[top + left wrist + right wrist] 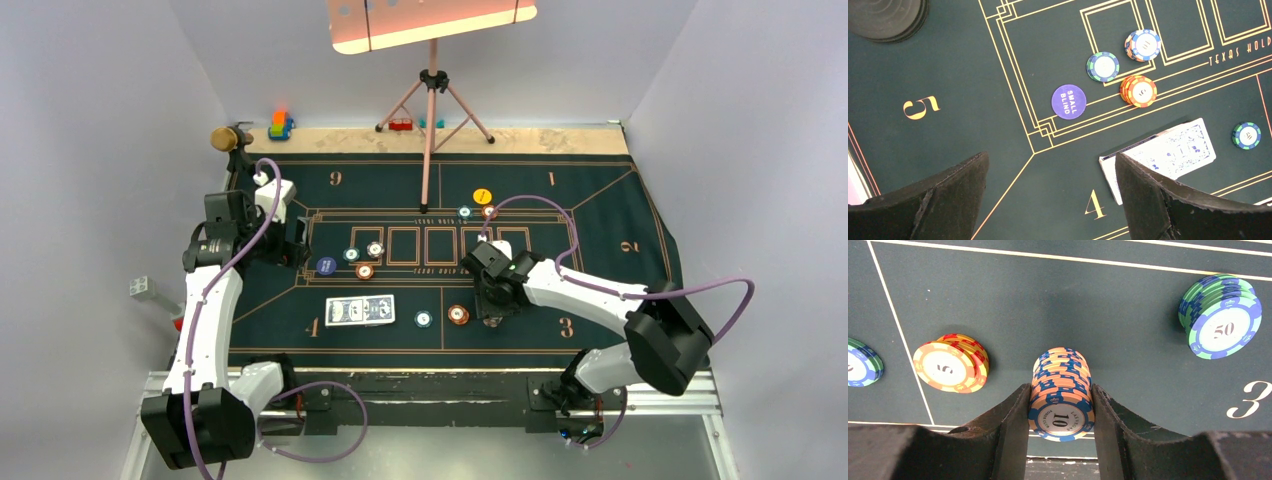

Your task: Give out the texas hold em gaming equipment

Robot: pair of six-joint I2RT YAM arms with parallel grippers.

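Poker chips marked 10 (1061,416), a peach-and-blue stack, sit on the green felt surface (1048,300) near the printed 3. My right end effector (1059,390) pinches them on both sides. An orange 5 stack (950,367) lies just to one side, and a green 50 stack (1223,315) farther off on the other. My left end effector (1050,157) hangs spread wide, holding nothing, above the felt beside the blue-backed card deck (1173,147).

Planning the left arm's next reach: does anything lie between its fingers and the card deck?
Nothing visible does. The left gripper hangs open over bare felt; the card deck lies right beside one finger, which covers its near corner.
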